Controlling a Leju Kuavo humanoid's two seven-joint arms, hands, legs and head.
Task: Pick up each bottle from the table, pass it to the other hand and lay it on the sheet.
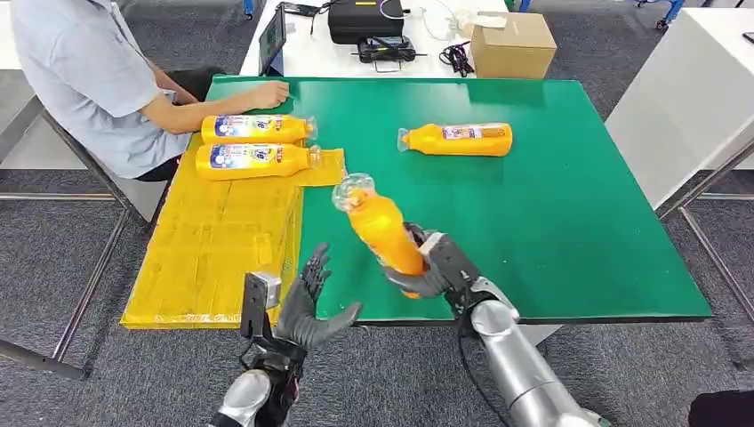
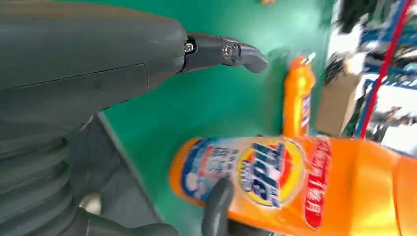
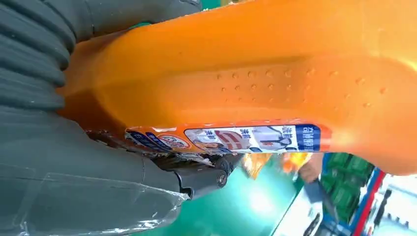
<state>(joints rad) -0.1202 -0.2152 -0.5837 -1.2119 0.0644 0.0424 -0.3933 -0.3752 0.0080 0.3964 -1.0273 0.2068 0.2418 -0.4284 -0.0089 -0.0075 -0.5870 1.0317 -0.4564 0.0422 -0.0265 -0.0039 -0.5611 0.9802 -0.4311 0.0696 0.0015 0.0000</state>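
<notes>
My right hand (image 1: 433,265) grips an orange bottle (image 1: 381,227) by its base and holds it tilted above the green table (image 1: 551,205), clear cap toward the far left. The same bottle (image 3: 265,69) shows close up in the right wrist view and again (image 2: 295,182) in the left wrist view. My left hand (image 1: 308,305) is open at the table's near edge, just left of that bottle, fingers spread and touching nothing. Two more orange bottles (image 1: 256,128) (image 1: 256,160) lie side by side on the yellow sheet (image 1: 213,249). Another bottle (image 1: 458,139) lies on the table at the back.
A person in a light shirt (image 1: 89,71) sits at the far left, a hand (image 1: 267,93) resting on the table corner. Behind the green table stands a white table with a cardboard box (image 1: 514,44), a black case (image 1: 364,18) and cables.
</notes>
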